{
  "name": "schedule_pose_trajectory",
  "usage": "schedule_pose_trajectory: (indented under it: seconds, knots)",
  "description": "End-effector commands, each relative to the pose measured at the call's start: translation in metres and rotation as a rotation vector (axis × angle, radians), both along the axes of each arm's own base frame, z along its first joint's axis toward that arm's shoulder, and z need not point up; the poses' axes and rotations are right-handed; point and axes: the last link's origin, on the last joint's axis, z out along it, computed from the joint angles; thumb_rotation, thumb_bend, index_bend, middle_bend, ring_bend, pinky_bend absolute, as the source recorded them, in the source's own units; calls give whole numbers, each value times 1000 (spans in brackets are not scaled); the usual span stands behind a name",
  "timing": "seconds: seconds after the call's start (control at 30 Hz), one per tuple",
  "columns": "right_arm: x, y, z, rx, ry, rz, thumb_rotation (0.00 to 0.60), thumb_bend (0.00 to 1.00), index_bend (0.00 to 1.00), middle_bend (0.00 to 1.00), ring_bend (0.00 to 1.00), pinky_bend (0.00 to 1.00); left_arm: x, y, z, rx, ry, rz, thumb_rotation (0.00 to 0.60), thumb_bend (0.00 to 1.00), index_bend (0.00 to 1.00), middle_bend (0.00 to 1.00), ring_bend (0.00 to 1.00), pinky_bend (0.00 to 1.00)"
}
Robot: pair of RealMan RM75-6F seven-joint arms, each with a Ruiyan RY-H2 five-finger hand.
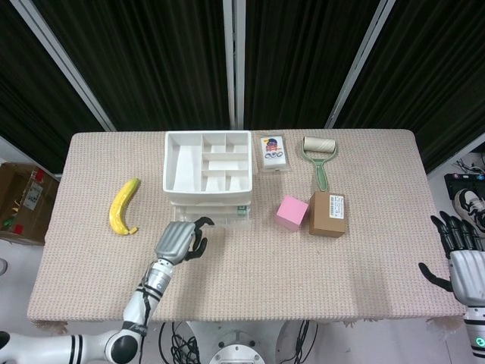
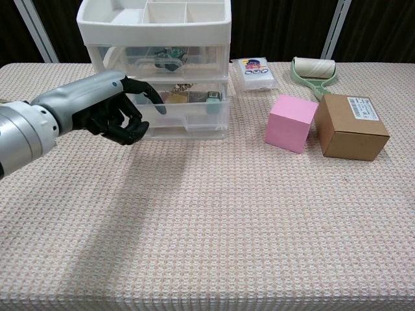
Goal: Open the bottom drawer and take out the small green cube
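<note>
The left hand (image 2: pixel 107 113) sits at the front left of the drawer unit (image 1: pixel 207 173), fingers curled inward. Its fingertips (image 2: pixel 154 100) lie against the front of a drawer (image 2: pixel 185 115) that stands partly pulled out. Whether the fingers hook the drawer lip or only press on it cannot be told from either view.

The drawer that projects looks to be a lower one; the chest view does not settle whether it is the very bottom tier.

Just past the fingertips, toward the front right corner of the open drawer, a small green cube (image 2: pixel 213 101) shows through the clear wall — beside other small items.

Procedure, as judged from this position:
- Keep the pull straight toward the robot; a sideways load would skew the drawer or drag the light unit across the cloth.
- Confirm the drawer is the bottom one before reaching in.
- Open it far enough for the fingers to enter from above.

The right hand (image 1: pixel 459 256) hangs well apart at the table's right edge — fingers spread, holding nothing.
</note>
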Motion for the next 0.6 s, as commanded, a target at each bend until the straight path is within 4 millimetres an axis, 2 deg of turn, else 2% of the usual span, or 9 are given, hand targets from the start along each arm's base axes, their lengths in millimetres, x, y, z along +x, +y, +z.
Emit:
schedule_pose_trajectory:
  seconds: [0.03,0.4,0.6]
  knots:
    - [1,-1,0,3,2,0,600,133,0,0,0,0,-2,-9,6,-20,-12,-2,600,519,332,786,944,1000]
    - [3,0,-1,5,2,-1,600,133,0,0,0,0,-9,-34,18,-113,16,-57,600,520,332,784,944,1000]
    - [2,0,0,3,3,-3,600,133,0,0,0,0,-8,-38,20,-129,14,-71,600,519,330,781,944,1000]
